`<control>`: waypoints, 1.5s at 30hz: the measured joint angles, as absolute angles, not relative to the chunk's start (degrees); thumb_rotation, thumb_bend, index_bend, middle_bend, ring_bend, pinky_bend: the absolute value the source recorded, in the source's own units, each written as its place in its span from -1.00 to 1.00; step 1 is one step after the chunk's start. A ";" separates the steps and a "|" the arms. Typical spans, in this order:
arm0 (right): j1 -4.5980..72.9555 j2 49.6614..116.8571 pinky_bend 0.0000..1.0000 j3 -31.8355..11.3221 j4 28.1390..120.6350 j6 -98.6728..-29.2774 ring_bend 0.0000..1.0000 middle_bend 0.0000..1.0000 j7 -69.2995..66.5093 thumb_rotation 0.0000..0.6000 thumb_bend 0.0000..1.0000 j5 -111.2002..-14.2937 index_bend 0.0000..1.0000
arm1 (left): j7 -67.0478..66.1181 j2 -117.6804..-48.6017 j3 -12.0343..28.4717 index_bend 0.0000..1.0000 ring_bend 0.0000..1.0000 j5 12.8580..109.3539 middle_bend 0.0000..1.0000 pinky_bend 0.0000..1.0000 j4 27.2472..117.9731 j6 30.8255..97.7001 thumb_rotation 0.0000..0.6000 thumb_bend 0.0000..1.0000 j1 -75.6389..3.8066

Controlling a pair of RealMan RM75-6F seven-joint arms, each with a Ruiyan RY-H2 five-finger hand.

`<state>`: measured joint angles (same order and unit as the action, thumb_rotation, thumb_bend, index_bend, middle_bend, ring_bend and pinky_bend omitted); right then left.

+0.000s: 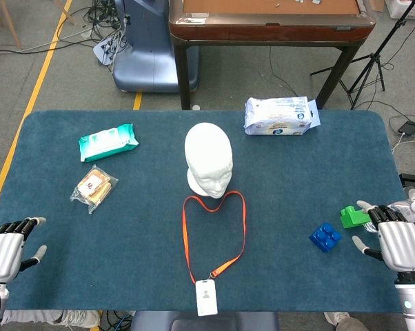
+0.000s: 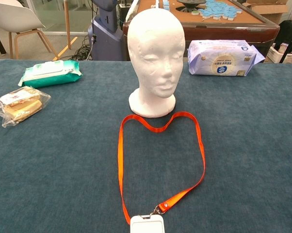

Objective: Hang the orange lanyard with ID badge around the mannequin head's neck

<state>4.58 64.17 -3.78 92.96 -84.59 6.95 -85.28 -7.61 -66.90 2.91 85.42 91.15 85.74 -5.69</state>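
Note:
The white mannequin head (image 1: 209, 159) (image 2: 154, 53) stands upright mid-table, facing me. An orange lanyard (image 1: 188, 234) (image 2: 121, 155) lies flat in a loop in front of its base, the top of the loop touching the base. Its white ID badge (image 1: 207, 298) (image 2: 147, 224) rests near the table's front edge. My left hand (image 1: 5, 252) hovers at the front left corner, fingers apart and holding nothing. At the front right, my right hand (image 1: 396, 239) is also open and empty, next to a green block (image 1: 353, 216). Neither hand appears in the chest view.
A blue block (image 1: 325, 237) lies left of the green one. A green wipes pack (image 1: 108, 141) (image 2: 51, 73) and a snack bag (image 1: 94, 187) (image 2: 20, 105) sit at the left. A white-blue wipes pack (image 1: 279, 115) (image 2: 223, 57) lies at the back right.

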 measured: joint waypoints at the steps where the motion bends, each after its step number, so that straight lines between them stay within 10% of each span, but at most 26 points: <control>1: 4.60 64.14 -0.30 -3.79 93.00 -84.59 -0.48 -0.31 6.98 1.00 -0.52 -85.30 -0.57 | -7.61 -66.91 2.91 -0.39 -0.33 85.39 -0.30 -0.38 91.14 85.72 1.00 -0.52 -5.68; 22: 5.75 62.60 -0.30 -5.10 95.66 -84.99 -0.46 -0.24 8.76 1.00 -0.52 -86.13 -0.57 | -0.88 -66.03 3.65 -0.39 -0.19 89.27 -0.14 -0.09 87.19 80.62 1.00 -0.52 -11.30; 35: 8.15 61.54 -0.26 -6.74 100.25 -82.62 -0.35 -0.20 16.16 1.00 -0.52 -83.88 -0.57 | 7.79 -65.95 3.85 -0.41 0.65 95.42 0.67 0.76 83.30 70.07 1.00 -0.38 -22.80; 45: 9.87 62.26 -0.24 -7.20 101.74 -79.92 -0.32 -0.19 19.58 1.00 -0.52 -81.20 -0.57 | 12.63 -66.84 3.07 -0.47 0.88 98.16 0.94 0.89 83.35 59.32 1.00 -0.11 -32.64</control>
<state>9.87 62.26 -7.20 101.74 -79.92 19.58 -81.20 12.63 -66.84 3.07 98.16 83.35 59.32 -32.64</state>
